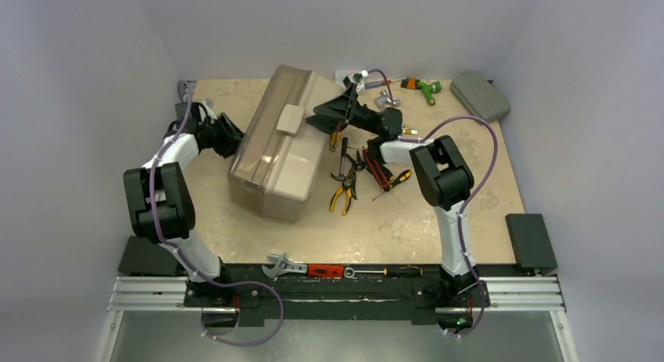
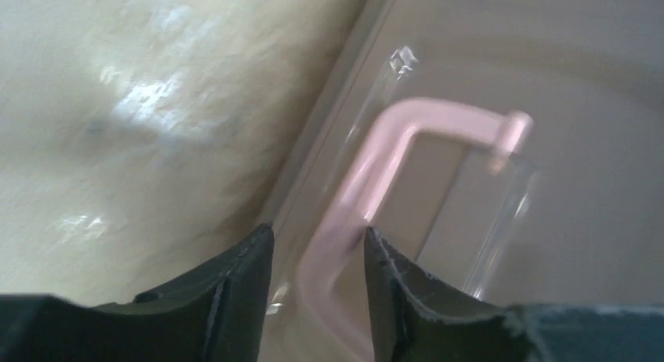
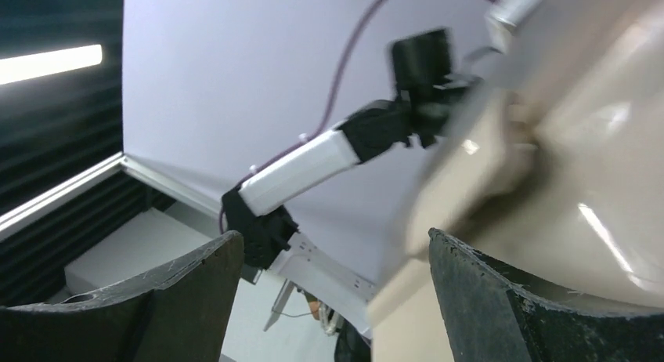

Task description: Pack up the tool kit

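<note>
We see the toolbox [image 1: 278,154] on the counter [image 1: 470,197], between the two claws. The left claw [image 2: 317,230] is half open around the pink handle [image 2: 407,123], with a gap at one finger. The right claw [image 3: 335,234] is wide open, the toolbox wall just beside one finger. Yellow pliers [image 1: 342,193] lie near this claw.

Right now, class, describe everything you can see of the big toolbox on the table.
The toolbox is a large tan-brown plastic box with a smoky see-through lid, a beige latch and a pink handle. It looks shut and sits slanted on the left half of the table. The left gripper straddles the handle with its jaws apart; the open right gripper is at the opposite side.
</note>
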`<state>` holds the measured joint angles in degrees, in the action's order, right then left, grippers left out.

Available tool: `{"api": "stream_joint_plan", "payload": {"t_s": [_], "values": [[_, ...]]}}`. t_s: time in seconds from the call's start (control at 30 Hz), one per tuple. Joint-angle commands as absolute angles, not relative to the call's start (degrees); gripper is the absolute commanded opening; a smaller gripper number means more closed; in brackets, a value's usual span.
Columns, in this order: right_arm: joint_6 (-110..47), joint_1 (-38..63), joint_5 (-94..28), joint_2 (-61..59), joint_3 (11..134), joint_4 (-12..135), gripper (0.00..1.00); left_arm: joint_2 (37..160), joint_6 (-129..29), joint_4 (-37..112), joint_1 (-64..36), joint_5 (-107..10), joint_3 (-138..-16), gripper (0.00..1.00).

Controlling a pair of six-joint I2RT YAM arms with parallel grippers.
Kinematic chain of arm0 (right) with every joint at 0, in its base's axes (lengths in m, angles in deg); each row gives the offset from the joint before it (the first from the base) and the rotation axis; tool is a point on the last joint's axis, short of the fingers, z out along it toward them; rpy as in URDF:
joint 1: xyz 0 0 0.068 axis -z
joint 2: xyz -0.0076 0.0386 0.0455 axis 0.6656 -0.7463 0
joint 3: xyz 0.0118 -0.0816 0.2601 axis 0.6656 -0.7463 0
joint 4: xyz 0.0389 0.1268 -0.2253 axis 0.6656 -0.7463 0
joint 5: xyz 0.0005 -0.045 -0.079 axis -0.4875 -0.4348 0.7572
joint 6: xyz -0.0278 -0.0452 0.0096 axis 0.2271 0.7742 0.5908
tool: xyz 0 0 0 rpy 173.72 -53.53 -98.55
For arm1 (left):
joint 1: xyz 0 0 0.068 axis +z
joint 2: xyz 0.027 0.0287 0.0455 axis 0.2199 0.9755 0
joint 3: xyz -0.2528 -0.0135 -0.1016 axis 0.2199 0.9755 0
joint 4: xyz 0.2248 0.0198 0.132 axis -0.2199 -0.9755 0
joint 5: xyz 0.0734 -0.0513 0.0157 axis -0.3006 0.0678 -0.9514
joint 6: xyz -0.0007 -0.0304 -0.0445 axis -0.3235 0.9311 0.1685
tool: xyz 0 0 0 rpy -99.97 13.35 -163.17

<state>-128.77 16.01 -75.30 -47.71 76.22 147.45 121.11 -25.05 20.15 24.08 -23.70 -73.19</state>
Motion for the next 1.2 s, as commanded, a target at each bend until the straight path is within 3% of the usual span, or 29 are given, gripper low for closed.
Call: {"api": "stream_joint_plan", "payload": {"t_s": [0.0, 0.43, 0.73, 0.97, 1.17], "values": [[-127.1, 13.5, -73.9, -43.6, 78.3, 159.9, 0.87, 124.8, -28.2, 5.6, 20.4, -23.3, -69.4, 0.41], [-125.1, 14.0, -76.1, -41.7, 75.8, 154.5, 0.86, 122.4, -28.1, 5.1, 21.1, -24.3, -69.4, 0.40], [-114.7, 15.5, -80.3, -32.5, 75.1, 137.4, 0.88, 120.0, -28.1, 3.8, 21.3, -24.4, -69.9, 0.41], [-90.9, 17.1, -78.4, -19.9, 74.5, 102.8, 0.92, 118.9, -28.3, 3.0, 21.3, -24.6, -70.3, 0.41], [-63.3, 17.1, -51.3, -10.7, 78.2, 54.9, 0.99, 117.5, -27.9, 3.5, 21.2, -24.2, -69.7, 0.41]]}}
